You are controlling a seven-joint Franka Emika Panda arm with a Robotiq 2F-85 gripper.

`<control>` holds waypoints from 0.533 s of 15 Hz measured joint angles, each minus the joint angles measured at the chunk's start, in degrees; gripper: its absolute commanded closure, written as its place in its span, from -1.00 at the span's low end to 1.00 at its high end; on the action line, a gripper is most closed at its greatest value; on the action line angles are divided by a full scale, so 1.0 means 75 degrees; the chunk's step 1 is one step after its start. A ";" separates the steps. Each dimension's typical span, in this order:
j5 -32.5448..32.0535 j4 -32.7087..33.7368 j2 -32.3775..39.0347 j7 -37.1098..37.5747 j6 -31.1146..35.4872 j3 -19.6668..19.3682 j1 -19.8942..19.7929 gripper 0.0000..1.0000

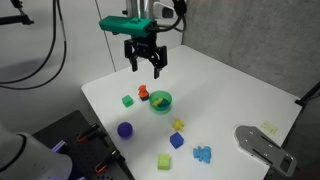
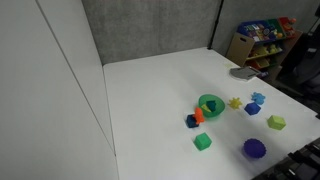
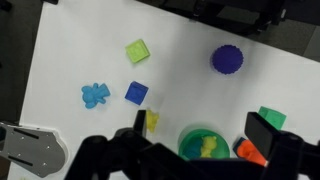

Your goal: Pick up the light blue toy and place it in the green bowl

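The light blue toy (image 1: 203, 155) lies flat on the white bench (image 1: 230, 100) near its front edge, among a loose scatter of blocks. In the wrist view the dark blue cube (image 3: 137, 93) sits just beside it, apart but close, with the lime block (image 3: 137, 52) a little further off and a yellow piece (image 3: 152, 121) between the cube and the green bowl (image 1: 160, 101). The bowl stands near the middle of the bench with an orange figure (image 1: 143, 93) and a small green cube (image 1: 127, 100) close by. Something small seems to sit in it, though I cannot tell what. A purple ball (image 1: 125, 130) rests off to one side. The tool (image 1: 143, 62) hangs high over the bench, roughly above the orange figure and the bowl's edge, its jaws spread wide with nothing between them. So the toy is well apart from it, off across the bench and far below, with the bowl, the yellow piece and the dark blue cube in between. To my eye this is the very start of the reach, with nothing grasped yet. The next move calls for carrying the tool over to the toy and lining the jaws across its lumpy outline. It should then come straight down, keeping the fingers clear of the dark blue cube next to it.
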 measured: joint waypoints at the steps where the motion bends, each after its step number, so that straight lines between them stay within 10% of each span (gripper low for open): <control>1: 0.0001 0.0041 0.0230 0.0089 0.0166 -0.0013 -0.0045 -1.00; 8: 0.0048 0.0463 0.1900 0.0639 0.1271 -0.0240 -0.0655 -1.00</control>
